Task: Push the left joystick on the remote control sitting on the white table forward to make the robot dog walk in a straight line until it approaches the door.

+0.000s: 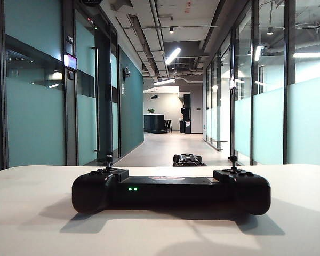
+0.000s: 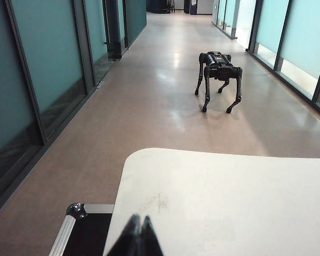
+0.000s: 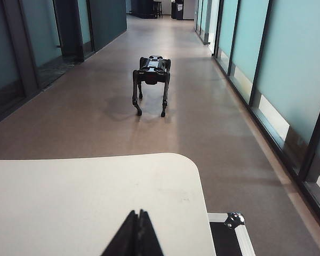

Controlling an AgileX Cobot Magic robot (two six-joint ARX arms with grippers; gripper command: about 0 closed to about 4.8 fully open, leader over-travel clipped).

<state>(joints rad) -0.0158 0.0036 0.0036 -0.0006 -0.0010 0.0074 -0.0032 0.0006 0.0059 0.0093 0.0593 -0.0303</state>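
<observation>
The black remote control (image 1: 170, 188) lies on the white table (image 1: 37, 213) with two green lights lit. Its left joystick (image 1: 109, 158) stands upright on the left lobe, and a matching stick (image 1: 233, 159) rises from the right lobe. Beyond the table's far edge the robot dog (image 1: 188, 159) stands on the corridor floor. Both wrist views show the dog (image 2: 220, 72) (image 3: 152, 74) on all four legs. My left gripper (image 2: 140, 218) and right gripper (image 3: 137, 213) are shut, hanging over the near part of the table with nothing in them. Neither gripper appears in the exterior view, and neither wrist view shows the remote control.
A long corridor runs ahead between teal glass walls, with a dark door (image 1: 103, 101) on the left side. Black cases with aluminium edges (image 2: 80, 229) (image 3: 229, 234) sit beside the table's corners.
</observation>
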